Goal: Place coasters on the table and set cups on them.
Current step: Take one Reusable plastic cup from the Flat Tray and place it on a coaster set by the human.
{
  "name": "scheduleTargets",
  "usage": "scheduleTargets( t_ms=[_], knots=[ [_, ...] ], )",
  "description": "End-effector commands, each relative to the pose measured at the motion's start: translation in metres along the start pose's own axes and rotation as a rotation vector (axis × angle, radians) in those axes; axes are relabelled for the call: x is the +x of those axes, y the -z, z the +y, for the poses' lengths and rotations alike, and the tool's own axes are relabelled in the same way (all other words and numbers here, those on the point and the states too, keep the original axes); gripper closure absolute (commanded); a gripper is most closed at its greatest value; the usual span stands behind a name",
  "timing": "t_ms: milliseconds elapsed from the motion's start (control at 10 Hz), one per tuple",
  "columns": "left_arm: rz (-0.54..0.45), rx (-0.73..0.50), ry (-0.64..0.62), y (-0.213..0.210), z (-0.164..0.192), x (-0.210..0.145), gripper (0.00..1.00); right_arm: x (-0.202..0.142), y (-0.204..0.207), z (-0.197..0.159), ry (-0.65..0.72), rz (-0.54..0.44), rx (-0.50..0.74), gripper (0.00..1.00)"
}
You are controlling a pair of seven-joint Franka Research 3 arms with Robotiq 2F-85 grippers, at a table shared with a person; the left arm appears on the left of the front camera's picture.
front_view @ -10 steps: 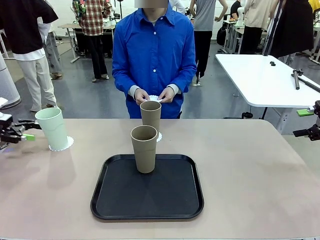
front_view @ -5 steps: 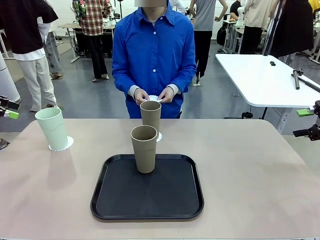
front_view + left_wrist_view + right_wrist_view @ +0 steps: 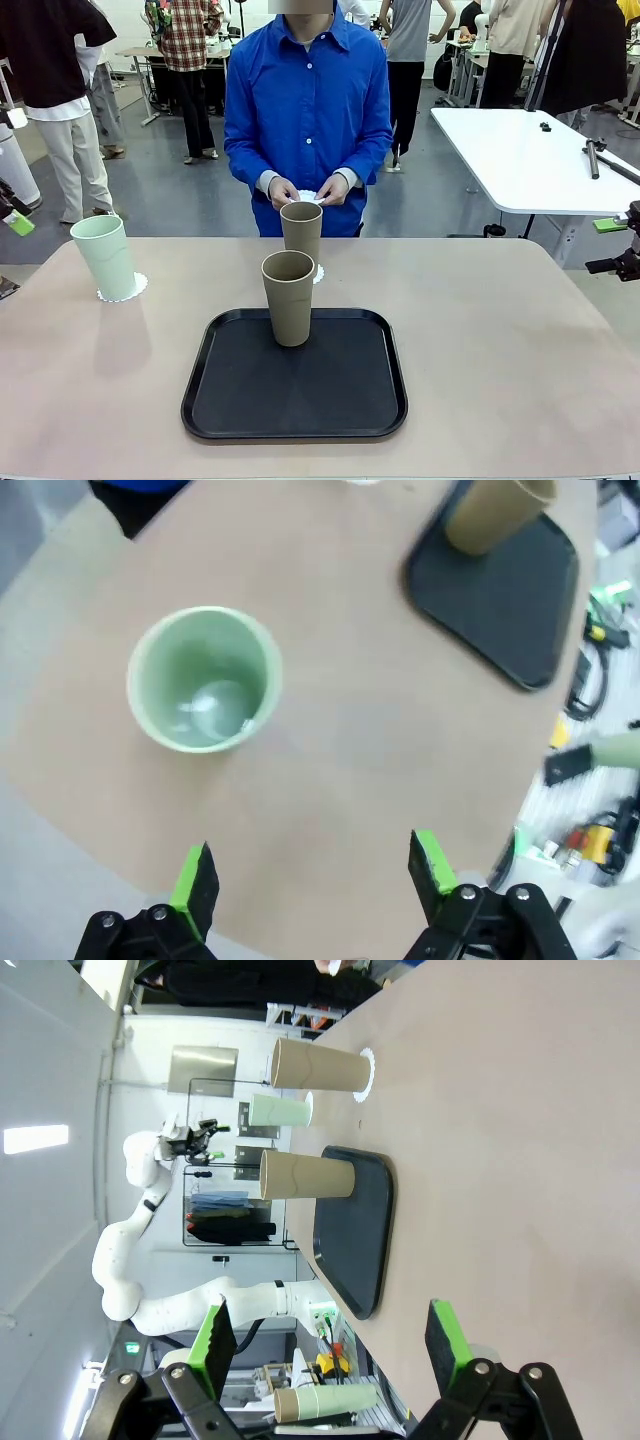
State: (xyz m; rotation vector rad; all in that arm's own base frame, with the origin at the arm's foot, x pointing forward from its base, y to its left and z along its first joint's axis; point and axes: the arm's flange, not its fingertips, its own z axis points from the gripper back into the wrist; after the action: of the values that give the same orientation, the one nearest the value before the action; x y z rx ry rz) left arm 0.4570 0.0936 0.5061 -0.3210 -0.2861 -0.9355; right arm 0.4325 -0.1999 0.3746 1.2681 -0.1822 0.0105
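The left claw [image 3: 312, 875], jaws apart and empty, has risen clear of the pale mint-green tapered cup [image 3: 205, 678] and points down. The cup stands on its white scalloped paper coaster [image 3: 130, 290], left of the black rectangular tray [image 3: 350, 400], so that placement looks done. A tan-brown cup [image 3: 289, 297] waits on the tray. The right claw [image 3: 325, 1335], also apart, hangs right of it.

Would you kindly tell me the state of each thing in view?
mint cup: upright, empty, on left coaster
far tan cup: upright, on middle coaster
near tan cup: upright, on tray
third coaster: held by the person
left end effector: open, empty
right end effector: open, empty
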Motion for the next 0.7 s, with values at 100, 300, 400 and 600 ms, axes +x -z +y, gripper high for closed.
scheduleTargets(
  t_ms=[100,300,400,600],
  knots=[
    [0.147,0.040,0.005,-0.009,-0.058,0.030,0.00,0.000,-0.001,-0.001,0.001,-0.005,-0.007,0.00],
    [0.228,0.121,0.012,-0.010,-0.087,0.043,0.00,0.000,-0.001,-0.001,0.001,-0.005,-0.007,0.00],
    [0.258,0.152,-0.002,-0.008,-0.093,0.043,0.00,0.000,-0.001,-0.001,0.001,-0.005,-0.007,0.00],
    [0.217,0.095,0.027,-0.017,-0.087,0.048,0.00,0.000,-0.001,-0.001,0.001,-0.005,-0.007,0.00]
  ],
)
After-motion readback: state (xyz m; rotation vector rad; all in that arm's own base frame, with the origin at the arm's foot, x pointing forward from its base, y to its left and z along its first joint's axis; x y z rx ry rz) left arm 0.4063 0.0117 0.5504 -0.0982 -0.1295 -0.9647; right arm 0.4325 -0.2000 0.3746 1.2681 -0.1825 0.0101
